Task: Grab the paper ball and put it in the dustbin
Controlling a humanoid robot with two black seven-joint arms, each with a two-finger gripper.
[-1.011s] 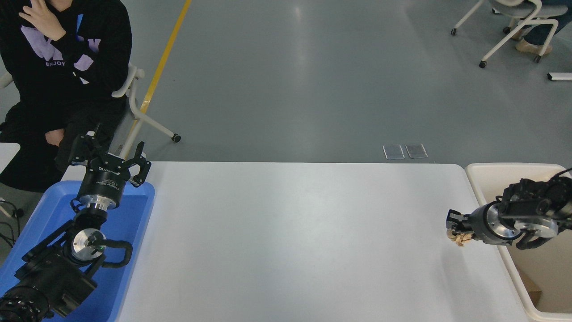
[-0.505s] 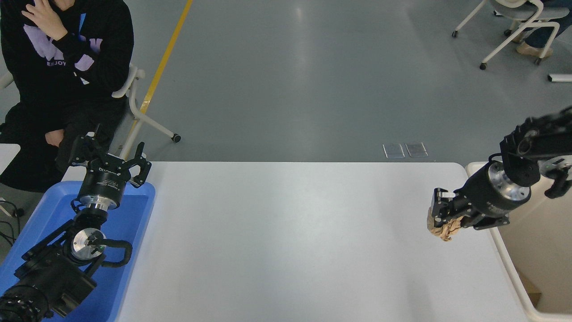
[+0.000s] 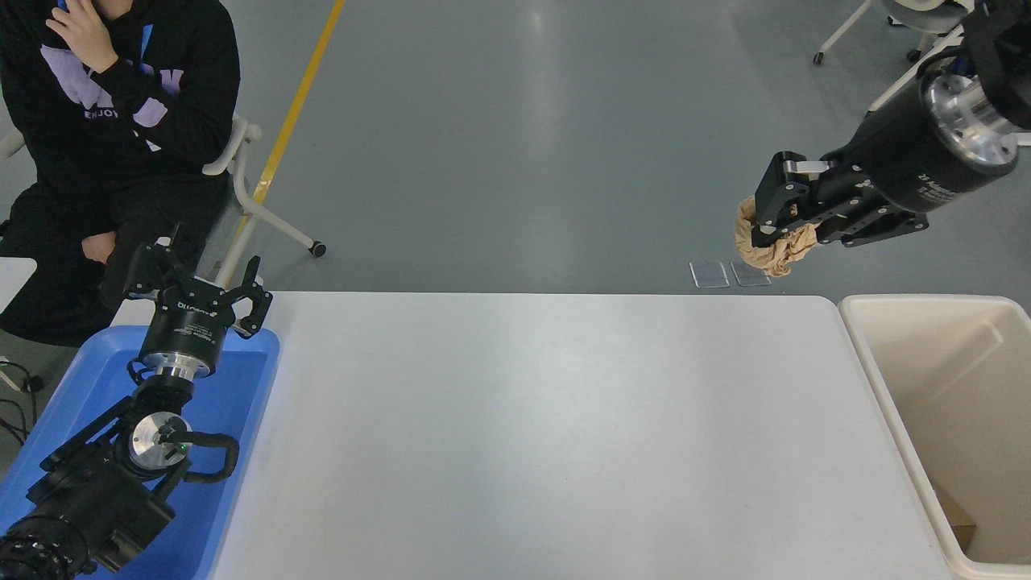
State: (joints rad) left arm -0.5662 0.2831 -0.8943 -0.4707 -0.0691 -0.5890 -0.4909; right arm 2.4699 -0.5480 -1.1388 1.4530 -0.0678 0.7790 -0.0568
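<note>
The right claw point(image 3: 775, 234) pinches the paper ball point(image 3: 767, 246) high above the surface's far right corner. It should swing right over the dustbin point(image 3: 886, 379) before spreading, keeping the grip firm. The left claw point(image 3: 201, 286) is held spread sideways at the far left corner.

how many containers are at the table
2. A blue tray at the table's left edge, under the parked left gripper, and a cream-white dustbin at its right edge. The bin's near part is cut off.

White bench point(image 3: 523, 435) with a blue tray point(image 3: 233, 403) at its left end; person in black hoodie point(image 3: 113, 121) seated on a white chair point(image 3: 242, 185) beyond it; yellow line point(image 3: 294, 105) on grey floor point(image 3: 523, 145); another chair point(image 3: 902, 48) top right.
</note>
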